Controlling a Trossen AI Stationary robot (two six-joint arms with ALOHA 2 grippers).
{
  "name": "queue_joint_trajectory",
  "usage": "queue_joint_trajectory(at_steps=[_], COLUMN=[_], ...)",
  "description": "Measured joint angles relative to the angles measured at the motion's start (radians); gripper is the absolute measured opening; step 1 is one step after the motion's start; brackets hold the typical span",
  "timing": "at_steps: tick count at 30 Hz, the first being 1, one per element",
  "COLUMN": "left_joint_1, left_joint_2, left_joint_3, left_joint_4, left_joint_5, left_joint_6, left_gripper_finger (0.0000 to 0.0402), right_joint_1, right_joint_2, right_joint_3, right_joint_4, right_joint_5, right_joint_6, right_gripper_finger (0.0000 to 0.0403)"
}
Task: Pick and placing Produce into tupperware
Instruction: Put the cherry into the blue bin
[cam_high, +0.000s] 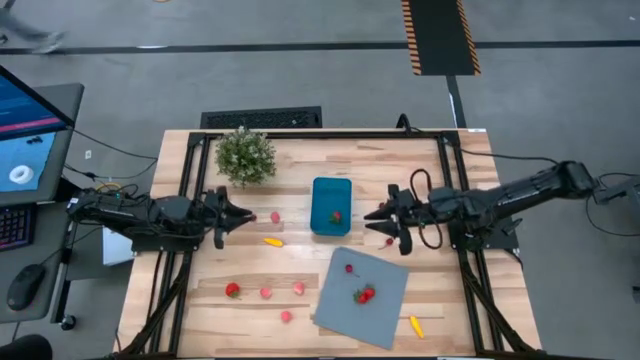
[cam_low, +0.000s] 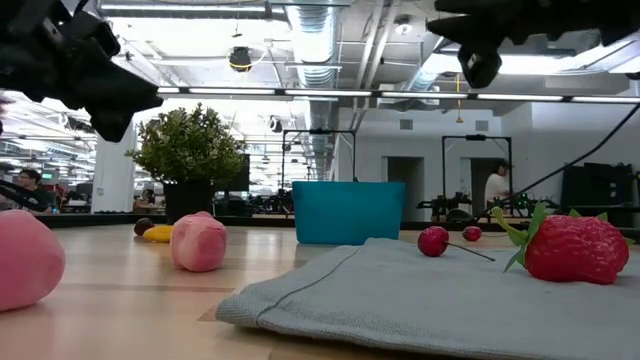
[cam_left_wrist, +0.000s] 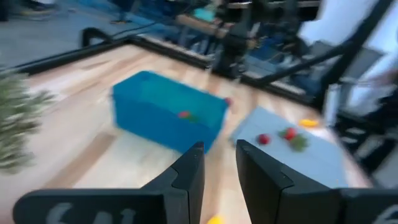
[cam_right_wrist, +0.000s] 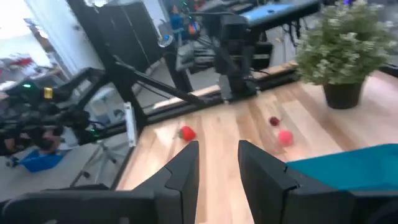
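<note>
Reaching in from the two sides, both arms are held almost level, well above the table, with the tub between them. The left gripper points toward the tub from the side near the plant; its jaws stand a little apart and hold nothing. The right gripper is just beside the tub on the other side; its jaws are also slightly spread and empty.

The table is light wood with a black frame. The floor around it is grey, and a monitor stands at the left. In the low view the room behind is a big hall with ceiling pipes.

A grey sheet lies near the tub, with a strawberry on it. One red piece is inside the tub. Pink pieces and a yellow piece lie scattered on the wood.
</note>
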Motion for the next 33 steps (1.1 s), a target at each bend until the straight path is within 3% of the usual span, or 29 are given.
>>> queue_joint_trajectory(at_steps=[7, 13, 16, 18, 22, 26, 33], left_joint_1=[0.002, 0.002, 0.005, 0.015, 0.068, 0.124, 0.2], left_joint_2=[0.01, 0.068, 0.118, 0.171, 0.308, 0.467, 0.738], left_joint_3=[0.026, 0.126, 0.156, 0.179, 0.247, 0.359, 0.501], left_joint_4=[-0.162, -0.371, -0.366, -0.34, -0.405, -0.587, -0.654], left_joint_5=[-0.059, -0.117, -0.087, -0.076, -0.041, 0.092, 0.116], left_joint_6=[0.05, -0.027, -0.069, -0.097, -0.311, -0.318, -0.316], left_gripper_finger=[0.0083, 0.0083, 0.0083, 0.0083, 0.0083, 0.0083, 0.0083], right_joint_1=[0.098, 0.195, 0.234, 0.246, 0.271, 0.28, 0.28], right_joint_2=[0.0, 0.026, 0.037, 0.039, 0.037, 0.04, 0.043], right_joint_3=[-0.109, -0.143, -0.142, -0.142, -0.142, -0.142, -0.142], right_joint_4=[0.32, 0.359, 0.431, 0.448, 0.458, 0.456, 0.449], right_joint_5=[0.058, 0.167, 0.186, 0.191, 0.239, 0.267, 0.267], right_joint_6=[0.003, 0.039, 0.004, -0.018, -0.055, -0.071, -0.085], right_gripper_finger=[0.0134, 0.0135, 0.0134, 0.0133, 0.0132, 0.0132, 0.0128])
